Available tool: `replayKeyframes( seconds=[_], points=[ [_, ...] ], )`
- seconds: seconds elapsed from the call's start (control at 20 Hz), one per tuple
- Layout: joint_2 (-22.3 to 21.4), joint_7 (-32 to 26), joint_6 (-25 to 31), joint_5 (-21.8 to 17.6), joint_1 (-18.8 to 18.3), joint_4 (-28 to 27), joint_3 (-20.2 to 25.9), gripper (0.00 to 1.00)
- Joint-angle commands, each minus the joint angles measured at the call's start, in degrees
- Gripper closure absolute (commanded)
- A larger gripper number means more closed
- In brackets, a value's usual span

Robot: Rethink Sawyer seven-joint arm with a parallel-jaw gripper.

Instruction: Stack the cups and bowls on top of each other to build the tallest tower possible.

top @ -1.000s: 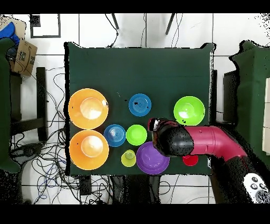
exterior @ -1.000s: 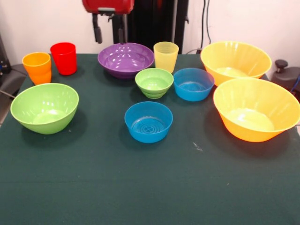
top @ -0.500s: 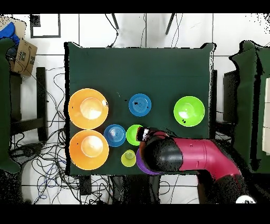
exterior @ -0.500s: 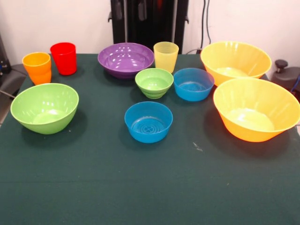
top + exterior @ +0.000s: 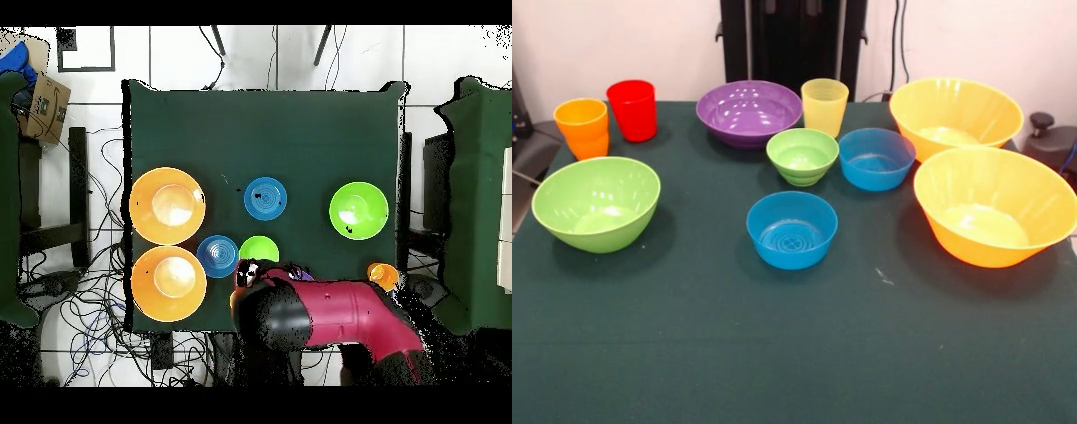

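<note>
Claw open on arm (image 5: 320, 315), which has swung across purple bowl (image 5: 749, 111) toward yellow cup (image 5: 824, 106). Cups, bowls all separate on table (image 5: 777, 353); tower unstarted.

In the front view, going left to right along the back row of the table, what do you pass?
Orange cup → red cup → purple bowl → yellow cup → far orange bowl.
</note>
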Motion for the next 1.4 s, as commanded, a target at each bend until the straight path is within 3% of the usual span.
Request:
replayKeyframes(
  seconds=[0.05,0.3,0.6,0.9,1.25,1.4],
  points=[
    [3.1,7.9,-6.1,-4.9,5.7,4.8,-5.0,0.00],
    [4.7,10.0,-8.7,-7.2,9.6,3.4,-9.5,0.00],
    [6.3,10.8,-11.2,-6.8,13.1,2.1,-13.6,0.00],
    [8.7,10.4,-8.8,-7.6,16.5,0.5,-18.0,0.00],
    [11.8,9.7,-10.6,-7.8,19.4,-1.1,-21.8,0.00],
    [13.1,8.8,-11.8,-5.8,20.2,-0.9,-21.6,0.00]
  ],
)
